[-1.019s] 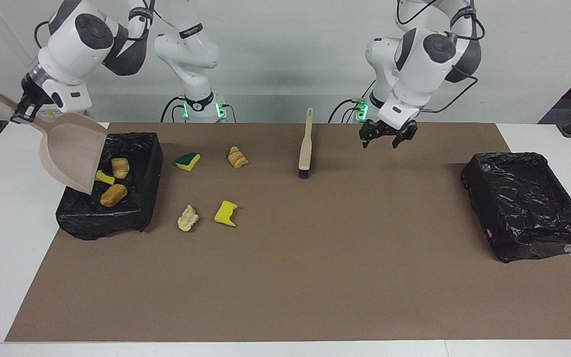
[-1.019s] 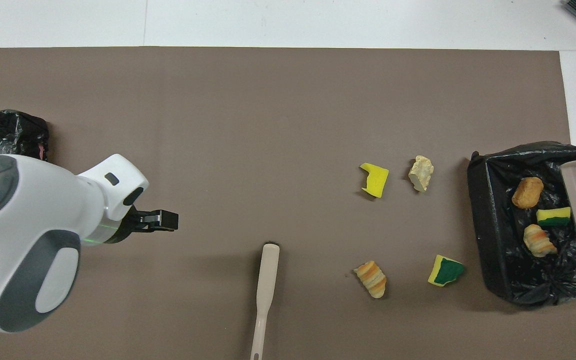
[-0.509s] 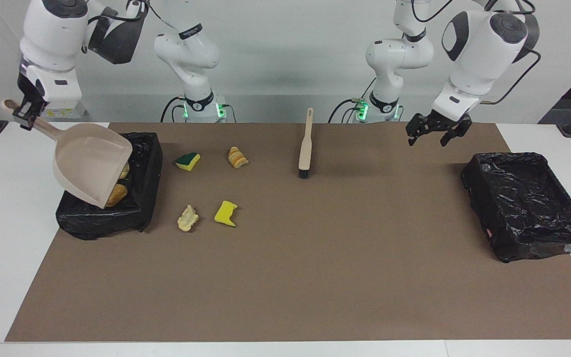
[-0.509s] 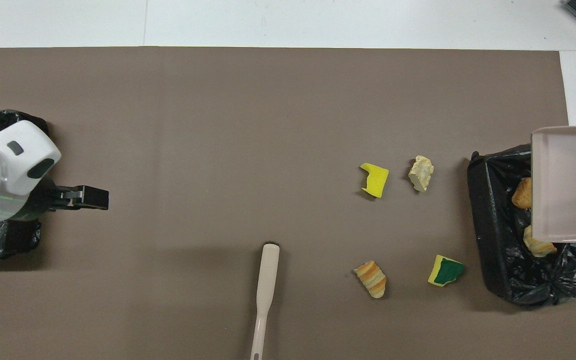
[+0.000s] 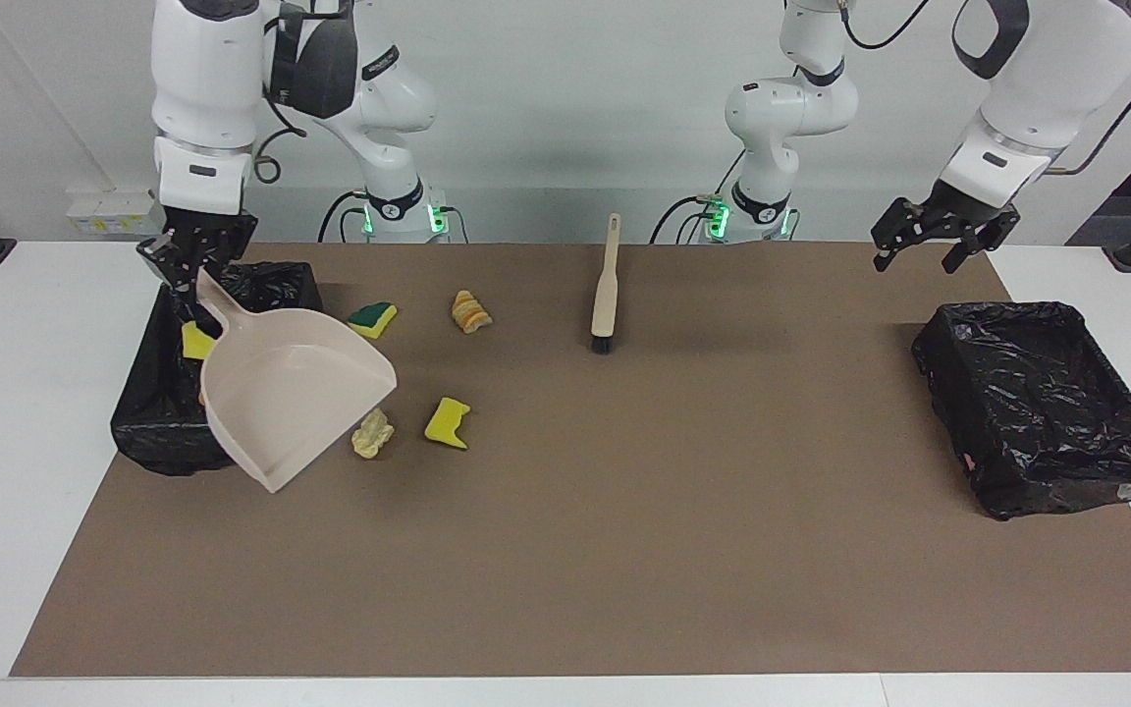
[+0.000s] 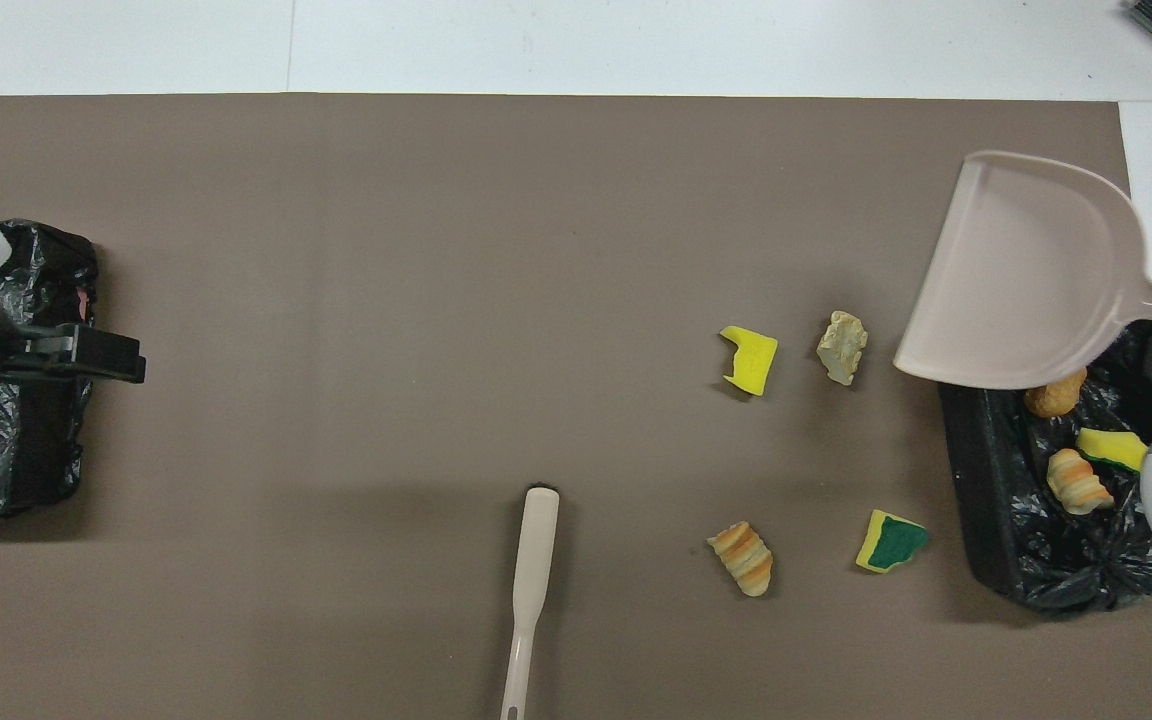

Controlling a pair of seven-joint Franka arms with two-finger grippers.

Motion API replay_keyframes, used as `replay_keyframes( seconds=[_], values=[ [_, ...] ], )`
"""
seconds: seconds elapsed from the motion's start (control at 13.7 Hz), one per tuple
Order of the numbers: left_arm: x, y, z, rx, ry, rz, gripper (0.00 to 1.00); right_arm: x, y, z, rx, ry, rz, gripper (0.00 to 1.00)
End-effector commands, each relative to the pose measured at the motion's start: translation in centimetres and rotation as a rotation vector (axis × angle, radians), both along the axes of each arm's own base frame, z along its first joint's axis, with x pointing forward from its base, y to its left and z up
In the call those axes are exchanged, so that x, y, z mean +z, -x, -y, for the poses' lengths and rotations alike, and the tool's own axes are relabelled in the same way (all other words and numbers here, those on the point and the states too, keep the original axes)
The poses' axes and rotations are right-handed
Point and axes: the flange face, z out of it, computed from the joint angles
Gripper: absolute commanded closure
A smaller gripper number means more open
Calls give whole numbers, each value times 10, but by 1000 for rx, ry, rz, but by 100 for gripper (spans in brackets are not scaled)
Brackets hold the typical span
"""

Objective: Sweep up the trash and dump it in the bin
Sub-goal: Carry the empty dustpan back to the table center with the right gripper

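- I'm seeing the right gripper (image 5: pixel 194 257) over the bin (image 5: pixel 148 432) at the right arm's end of the worktop (image 5: pixel 624 550), fingers clamping the handle of the beige dustpan (image 5: pixel 291 398).
- Dustpan is hanging tilted, mouth pointing away from the robots, pan sitting over the bin's edge and the brown mat (image 5: pixel 624 511) beside it; I'm seeing nothing in the pan.
- Three trash pieces are lying in that bin: tan-orange lump (image 6: pixel 1054 393), yellow sponge chunk (image 6: pixel 1111 449), striped bread lump (image 6: pixel 1078 480). They're sitting under the gripper, not touching the fingers.
- Four pieces are lying on the mat, clear of both grippers: pale yellow lump (image 5: pixel 372 433) just beside the dustpan lip, yellow sponge (image 5: pixel 447 422) next to it, green-topped sponge (image 5: pixel 372 318) and a second striped bread lump (image 5: pixel 470 311) nearer the robots.
- Left gripper (image 5: pixel 934 236) is hovering near the second bin (image 5: pixel 1047 412) at the left arm's end, fingers spread, holding nothing, well apart from all the trash.
- Brush (image 5: pixel 606 287) is lying on the mat mid-worktop, bristles pointing away from the robots, untouched.
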Motion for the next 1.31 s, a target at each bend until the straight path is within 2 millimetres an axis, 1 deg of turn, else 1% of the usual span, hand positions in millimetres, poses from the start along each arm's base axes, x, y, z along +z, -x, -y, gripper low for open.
replay_keyframes(
  seconds=[0.0, 0.07, 0.22, 0.29, 0.36, 0.44, 0.51, 0.58, 0.65, 0.8, 0.95, 1.02, 1.09, 1.16, 1.24],
  values=[
    [27, -6, 7, -29, -13, -18, 0, -11, -25, -67, -217, -123, 78, 100],
    [31, -3, 10, -35, -12, -29, 0, -14, -35, -95, -278, -153, 102, 100],
    [37, 3, 16, -47, -14, -24, 0, -25, -52, -134, -369, -192, 125, 100],
    [33, 8, 17, -55, -14, -42, 0, -33, -56, -159, -440, -218, 141, 100],
    [25, 15, 17, -64, -17, -59, 0, -44, -59, -189, -525, -245, 161, 100],
    [25, 17, 17, -64, -18, -59, 0, -58, -59, -221, -580, -267, 171, 100],
    [25, 17, 18, -62, -18, -59, 0, -68, -59, -246, -628, -291, 186, 100],
    [25, 17, 18, -59, -18, -59, 0, -77, -58, -262, -690, -343, 171, 100],
    [25, 17, 17, -58, -18, -62, 0, -89, -56, -285, -743, -380, 152, 100],
    [25, 17, 17, -58, -18, -61, 0, -115, -45, -333, -799, -405, 157, 100],
    [25, 18, 17, -58, -18, -64, 0, -138, -37, -367, -847, -445, 161, 100],
    [25, 18, 17, -58, -18, -64, 0, -151, -34, -381, -868, -451, 160, 100],
    [25, 17, 18, -61, -18, -62, 0, -168, -28, -399, -882, -452, 153, 100],
    [25, 17, 18, -61, -18, -61, 0, -184, -26, -412, -905, -447, 148, 100],
    [26, 17, 18, -61, -18, -56, 0, -197, -19, -428, -916, -454, 143, 100]
  ],
)
